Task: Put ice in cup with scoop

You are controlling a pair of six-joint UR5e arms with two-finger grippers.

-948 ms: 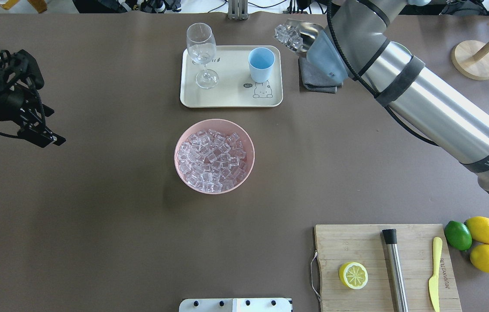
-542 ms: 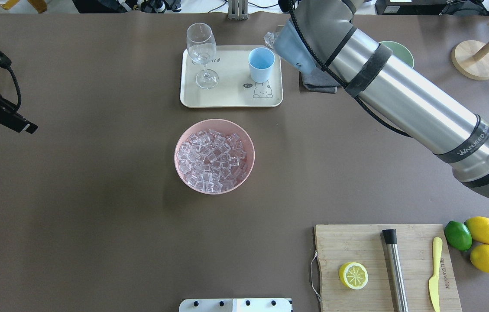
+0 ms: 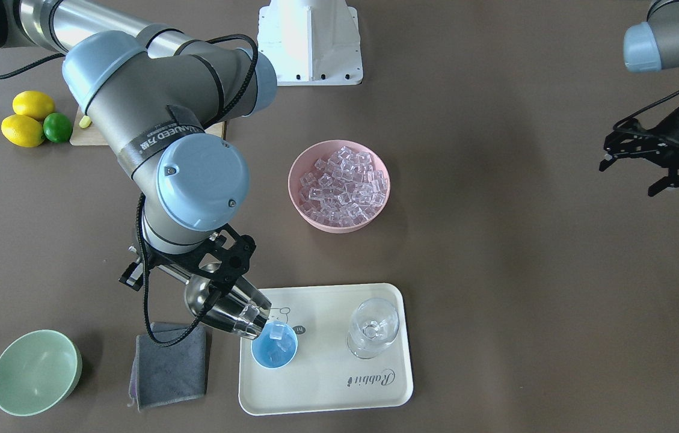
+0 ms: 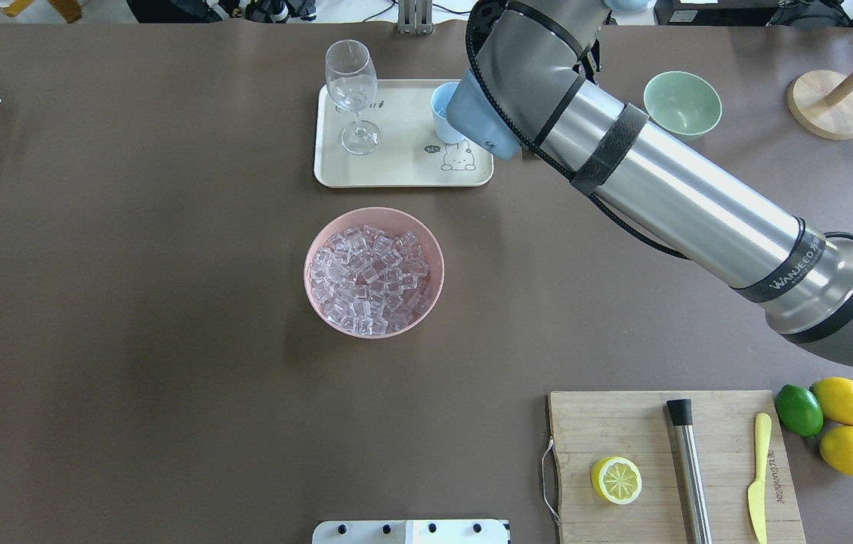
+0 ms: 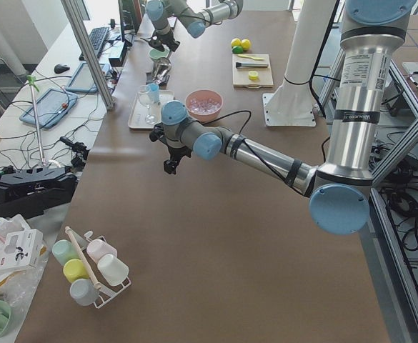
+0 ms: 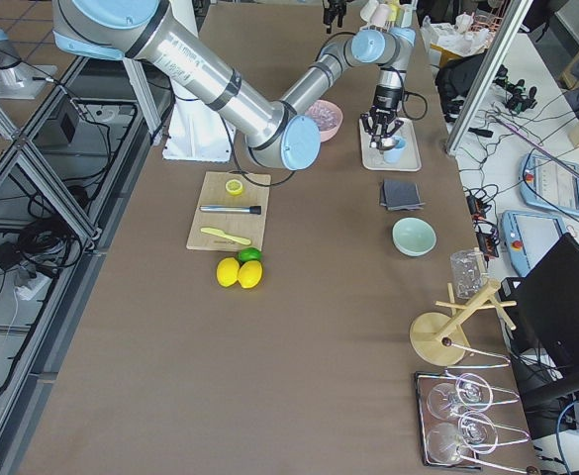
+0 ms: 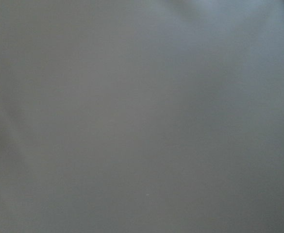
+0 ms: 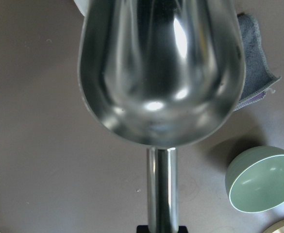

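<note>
Right tool point(image 3: 214, 278) is clamped on the handle of the scoop point(image 3: 228, 308). Scoop is tilted mouth-down, its lip at the rim of the cup point(image 3: 273, 356). Front view: ice cubes still in the scoop's mouth. Ice point(image 3: 279, 332): a few cubes lie in the cup; the bulk sits in the pink bowl point(image 3: 339, 226) mid-tabletop. Cup stands on the cream tray point(image 3: 327, 394) near the edge opposite the robot, beside a stemmed glass point(image 3: 373, 328). Left tool point(image 3: 628, 177) hangs over the tabletop end on the robot's left, fingers apart, holding nothing.
</note>
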